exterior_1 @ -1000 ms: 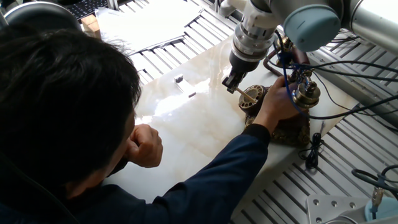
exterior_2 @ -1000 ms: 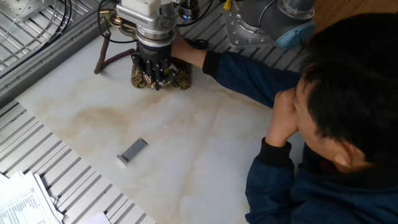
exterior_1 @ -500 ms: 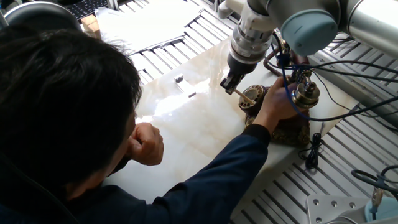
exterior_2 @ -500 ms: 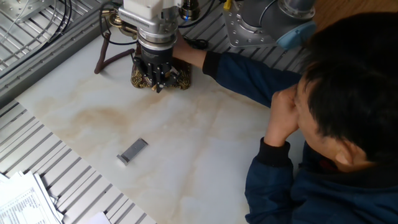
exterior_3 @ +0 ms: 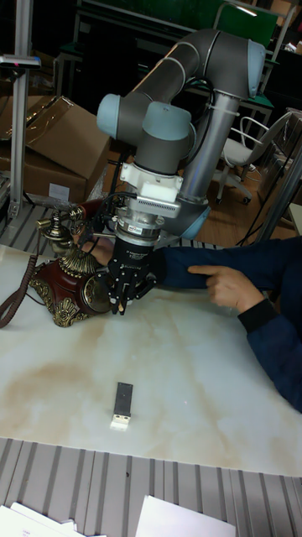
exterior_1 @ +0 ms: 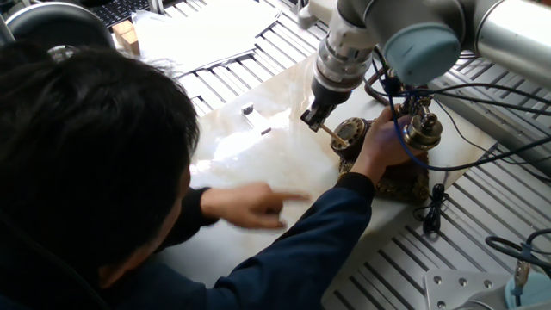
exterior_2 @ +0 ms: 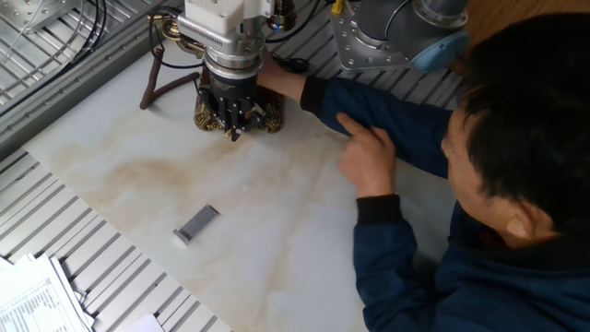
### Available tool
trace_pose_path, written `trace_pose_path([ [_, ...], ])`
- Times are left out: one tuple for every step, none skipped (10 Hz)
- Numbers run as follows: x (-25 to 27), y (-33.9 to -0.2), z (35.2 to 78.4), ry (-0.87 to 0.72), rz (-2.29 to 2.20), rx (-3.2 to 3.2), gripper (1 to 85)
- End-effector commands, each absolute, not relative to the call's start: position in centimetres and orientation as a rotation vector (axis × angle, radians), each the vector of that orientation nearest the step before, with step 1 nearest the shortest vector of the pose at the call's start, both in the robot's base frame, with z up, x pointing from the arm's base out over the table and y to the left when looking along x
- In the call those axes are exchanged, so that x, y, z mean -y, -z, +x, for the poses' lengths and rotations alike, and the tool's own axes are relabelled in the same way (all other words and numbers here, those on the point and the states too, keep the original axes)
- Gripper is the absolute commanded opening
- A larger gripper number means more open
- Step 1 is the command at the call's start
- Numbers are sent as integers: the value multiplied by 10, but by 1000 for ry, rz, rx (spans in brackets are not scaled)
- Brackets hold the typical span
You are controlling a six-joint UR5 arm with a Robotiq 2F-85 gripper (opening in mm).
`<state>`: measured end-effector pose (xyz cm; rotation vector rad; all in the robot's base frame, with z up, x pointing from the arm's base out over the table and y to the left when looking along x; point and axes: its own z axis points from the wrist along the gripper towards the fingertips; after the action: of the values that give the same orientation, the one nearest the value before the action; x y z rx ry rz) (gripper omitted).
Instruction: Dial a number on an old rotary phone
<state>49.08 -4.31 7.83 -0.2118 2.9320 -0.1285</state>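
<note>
The old rotary phone (exterior_1: 398, 179) stands at the far right edge of the marble tabletop, dark bronze with a round dial (exterior_1: 348, 135) and a brass handset (exterior_1: 424, 129) on its cradle. My gripper (exterior_1: 313, 120) hangs just left of the dial, shut on a thin pale stick (exterior_1: 331, 131) whose tip reaches the dial face. A person's hand (exterior_1: 380, 142) grips the phone body beside the dial. In the other fixed view my gripper (exterior_2: 235, 129) hides most of the phone (exterior_2: 207, 118). In the tall view my gripper (exterior_3: 122, 307) sits against the dial (exterior_3: 93, 294).
The person leans over the near side of the table, the free hand (exterior_2: 369, 157) pointing across the marble top (exterior_2: 277, 231). A small grey block (exterior_2: 196, 223) lies on the marble. The phone cord (exterior_2: 157, 88), cables and slatted metal rails surround the slab.
The person's free hand left the face and now stretches out over the table, finger pointing. My gripper with the stick has shifted slightly along the dial.
</note>
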Motion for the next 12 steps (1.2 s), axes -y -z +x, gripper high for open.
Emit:
trace_pose_path([
  [51,-75,500,209,-116,-2885,20],
  [53,-76,504,220,-105,-2870,20],
  [55,-76,511,234,-90,-2847,20],
  [54,-73,516,250,-69,-2823,20],
  [52,-68,520,260,-60,-2805,20],
  [53,-63,525,267,-61,-2791,20],
  [54,-60,528,267,-69,-2779,20],
  [53,-58,529,260,-71,-2773,20],
  [51,-59,528,259,-82,-2782,20],
  [47,-60,514,267,-95,-2845,20],
  [45,-67,505,291,-112,-2902,20],
  [43,-82,495,308,-138,-2976,20],
])
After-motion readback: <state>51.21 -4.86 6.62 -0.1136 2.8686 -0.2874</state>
